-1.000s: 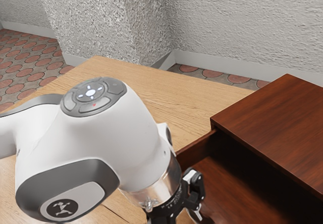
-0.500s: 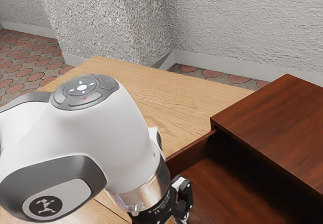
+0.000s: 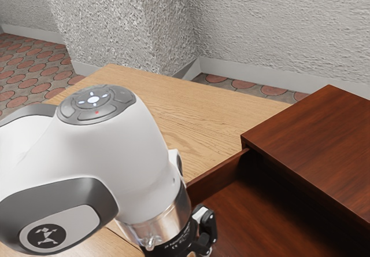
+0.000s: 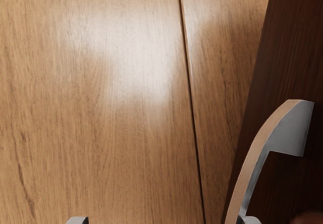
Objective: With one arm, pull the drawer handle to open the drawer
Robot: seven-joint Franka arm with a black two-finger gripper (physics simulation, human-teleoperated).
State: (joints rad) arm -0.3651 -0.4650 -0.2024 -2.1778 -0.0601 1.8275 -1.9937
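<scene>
1) Dark red-brown wooden drawer (image 3: 272, 216): part open, out from under matching cabinet top (image 3: 312, 135)
2) Curved grey metal handle (image 4: 275, 148): on drawer front
3) White Franka arm (image 3: 98, 170) w/ black two-finger gripper (image 3: 203, 234): low at exterior view's bottom edge, beside drawer's side wall; grip state can't tell
4) Light oak table (image 3: 196, 106): beneath all

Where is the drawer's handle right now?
In the wrist view, the grey handle sits on the dark drawer front, right beside the light wooden table.
</scene>
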